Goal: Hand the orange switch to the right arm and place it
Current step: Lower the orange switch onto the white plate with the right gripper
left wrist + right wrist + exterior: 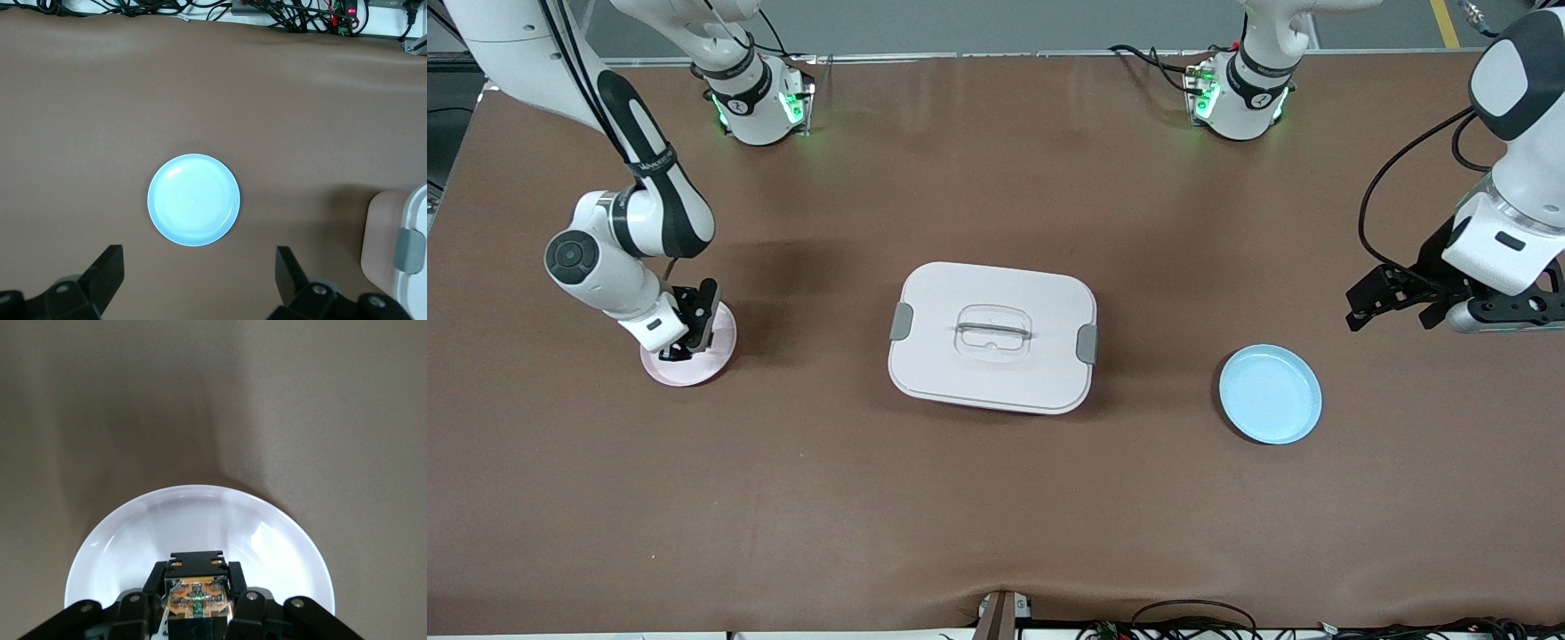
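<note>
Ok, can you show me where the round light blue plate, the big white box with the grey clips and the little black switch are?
Round light blue plate (pixel 1270 394): front view, its middle.
White box with grey clips (pixel 992 336): front view, lid handle.
Small black switch with orange centre (pixel 195 599): right wrist view, its orange face, held in the right gripper (pixel 197 610).

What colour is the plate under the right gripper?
Pale pink plate in the front view, which shows it best; it looks white in the right wrist view.

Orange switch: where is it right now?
The orange switch sits clamped in the right claw, low over the pink plate at the right arm's end of the table, beside the white lidded box.
</note>
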